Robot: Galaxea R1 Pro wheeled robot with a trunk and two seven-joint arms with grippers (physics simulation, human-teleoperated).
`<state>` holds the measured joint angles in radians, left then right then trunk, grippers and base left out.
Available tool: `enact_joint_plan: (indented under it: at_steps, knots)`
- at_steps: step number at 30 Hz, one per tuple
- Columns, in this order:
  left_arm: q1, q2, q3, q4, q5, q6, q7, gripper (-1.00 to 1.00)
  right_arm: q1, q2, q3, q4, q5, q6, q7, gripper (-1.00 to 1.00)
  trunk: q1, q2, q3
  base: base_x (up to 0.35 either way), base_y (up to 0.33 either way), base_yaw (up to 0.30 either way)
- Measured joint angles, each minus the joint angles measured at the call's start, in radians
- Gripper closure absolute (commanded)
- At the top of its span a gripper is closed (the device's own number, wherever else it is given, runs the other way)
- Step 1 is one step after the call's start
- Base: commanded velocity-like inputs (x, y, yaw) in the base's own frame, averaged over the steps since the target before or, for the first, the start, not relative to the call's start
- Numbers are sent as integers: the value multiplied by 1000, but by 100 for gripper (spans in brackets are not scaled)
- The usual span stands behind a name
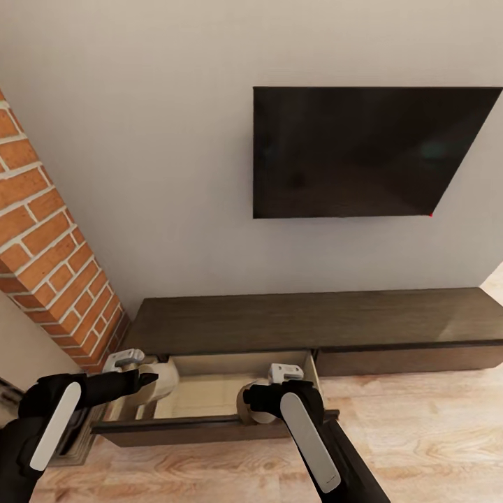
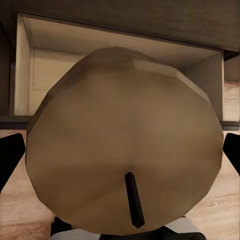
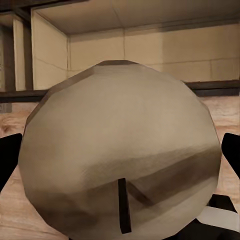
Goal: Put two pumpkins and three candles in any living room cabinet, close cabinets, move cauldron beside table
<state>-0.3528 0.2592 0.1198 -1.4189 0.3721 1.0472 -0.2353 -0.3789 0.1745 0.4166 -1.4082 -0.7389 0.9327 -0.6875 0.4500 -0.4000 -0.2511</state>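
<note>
the long low wooden cabinet (image 1: 314, 323) is dark brown with a faint grain, and its open drawer (image 1: 209, 391) shows pale cream wood inside, while the plank floor (image 1: 419, 433) is light warm wood with streaked grain. the squat cylindrical candle in the left pincer (image 2: 125, 145) is tan-beige with a thin black wick, and the squat cylindrical candle in the right pincer (image 3: 122, 160) is greyer beige with darker shading and the same black wick. the brick column (image 1: 49, 237) is orange-red with pale mortar lines, the wall (image 1: 140, 140) plain off-white, the flat screen (image 1: 363, 150) black, and both arms black with white panels.
</note>
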Motion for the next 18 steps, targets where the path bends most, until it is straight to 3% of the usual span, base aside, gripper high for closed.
enact_joint_plan:
  at_steps: [10, 18]
  knots:
    - [0, 0, 0, 0, -1, 0, 0, 100, -1, 0, 0, -1, 1, 1, 0, 100, 0, 0, 0, 240, 1, 0]
    - [0, 0, -2, 0, 3, 0, 0, 100, 0, 0, 2, -1, 0, 0, 0, 100, 0, 0, 0, 121, 23, 60]
